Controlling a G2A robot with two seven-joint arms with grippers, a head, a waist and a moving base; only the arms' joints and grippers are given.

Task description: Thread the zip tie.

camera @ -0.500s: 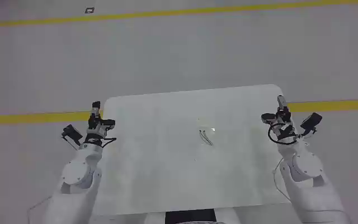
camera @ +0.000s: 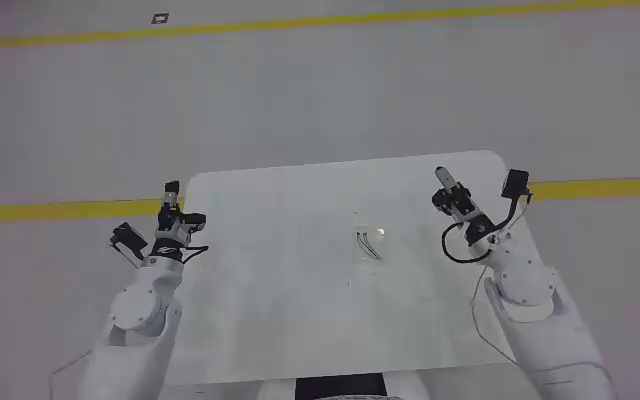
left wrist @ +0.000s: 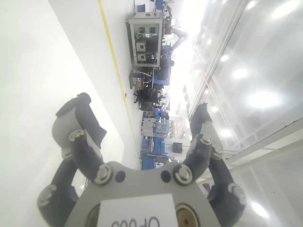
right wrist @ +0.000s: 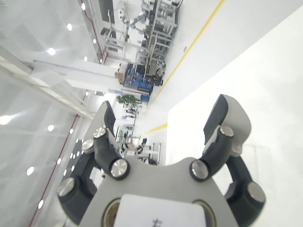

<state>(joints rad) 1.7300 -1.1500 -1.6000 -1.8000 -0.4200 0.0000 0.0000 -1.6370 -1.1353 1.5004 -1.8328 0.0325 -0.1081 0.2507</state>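
1. Top view: The zip tie (camera: 368, 244) lies on the table (camera: 280, 300), near its middle and a little toward my right side. It is too small to tell whether its tail is in its head. My left gripper (camera: 172, 189) sits at the table's left edge, well apart from the tie. My right gripper (camera: 442, 176) hangs over the far right part of the table, nearer to the tie but not touching it.
2. Left wrist view: My left gripper (left wrist: 139, 112) is released. Its fingers (left wrist: 80, 119) are spread wide, with nothing between them. The table (left wrist: 28, 72) runs alongside one finger.
3. Right wrist view: My right gripper (right wrist: 163, 112) is released, jaws wide apart and holding nothing. One of its fingers (right wrist: 220, 112) is over the table (right wrist: 248, 72).
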